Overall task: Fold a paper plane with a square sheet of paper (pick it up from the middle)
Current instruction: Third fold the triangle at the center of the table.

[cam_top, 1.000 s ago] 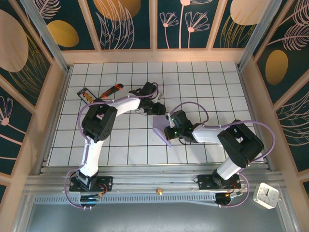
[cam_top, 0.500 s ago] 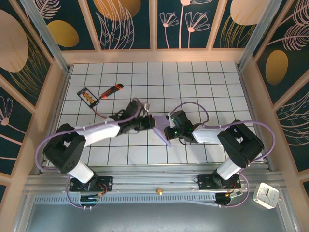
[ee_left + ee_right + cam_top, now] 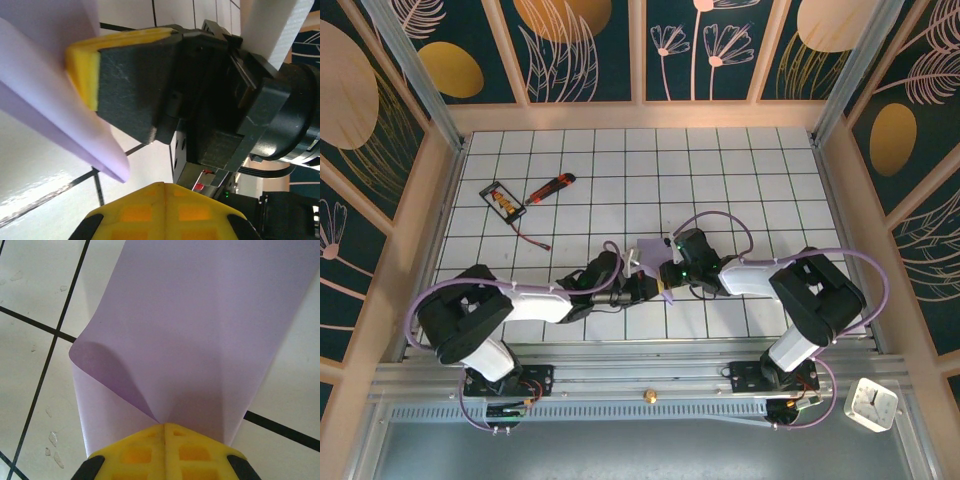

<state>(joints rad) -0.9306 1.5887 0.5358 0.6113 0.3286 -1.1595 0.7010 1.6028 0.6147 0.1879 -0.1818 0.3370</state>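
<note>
From the top camera you see the left gripper [image 3: 640, 286] and the right gripper [image 3: 666, 272] almost tip to tip near the middle of the table [image 3: 740, 170], a little toward the near edge. The square sheet of paper [image 3: 647, 256] shows between and just beyond them, with a small purple corner poking out on the near side of the right gripper. From this height you cannot tell how either pair of jaws stands. The red-orange utility knife [image 3: 550, 187] and the black-framed card [image 3: 503, 198] lie just beside each other at the far left, well apart from the paper. A white clock [image 3: 871, 403] sits off the grid at the near right corner.

In the left wrist view, the left gripper [image 3: 161, 194] has its two yellow fingers meeting at a centre seam, so its jaws are closed. A pointed corner of the sheet [image 3: 45, 100] hangs just above and to the left of them. You cannot tell whether it touches them. Beyond it, the right gripper [image 3: 80, 70] presses a yellow pad with a black backing flat against the paper, close in front of your lens.

In the right wrist view, the right gripper [image 3: 164, 434] has its yellow fingers clamped together on the sheet [image 3: 200, 325]. The paper runs out from the seam and away over the white tiles [image 3: 30, 280]. Its left edge is curled over into a soft fold, and its right side lies smooth.
</note>
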